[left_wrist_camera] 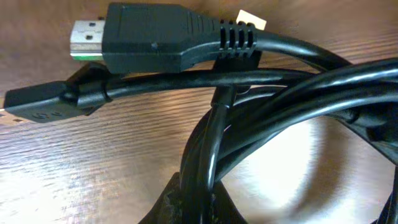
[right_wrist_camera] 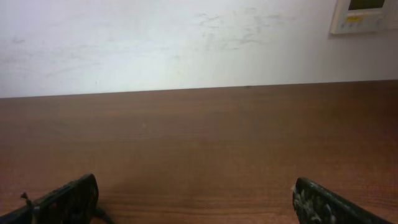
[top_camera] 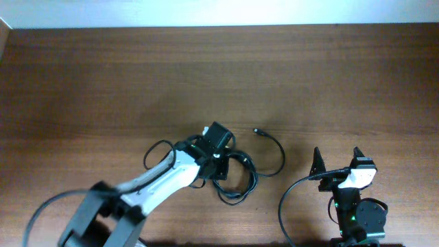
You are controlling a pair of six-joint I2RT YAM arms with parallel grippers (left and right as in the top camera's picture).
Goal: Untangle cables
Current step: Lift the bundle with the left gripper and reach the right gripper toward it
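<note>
The cables lie as a black tangle at the table's middle front. One strand curves right and ends in a small plug. My left gripper is down on the tangle. In the left wrist view it is shut on a pair of cable strands. Beyond them lie a wide plug with a metal tip and a smaller plug. My right gripper rests near the front right edge, apart from the tangle. It is open, with only bare wood between its fingers.
The wooden table runs back to a white wall. A thicker black wire loops from the right arm's base. A cable loop sticks out to the left of my left arm.
</note>
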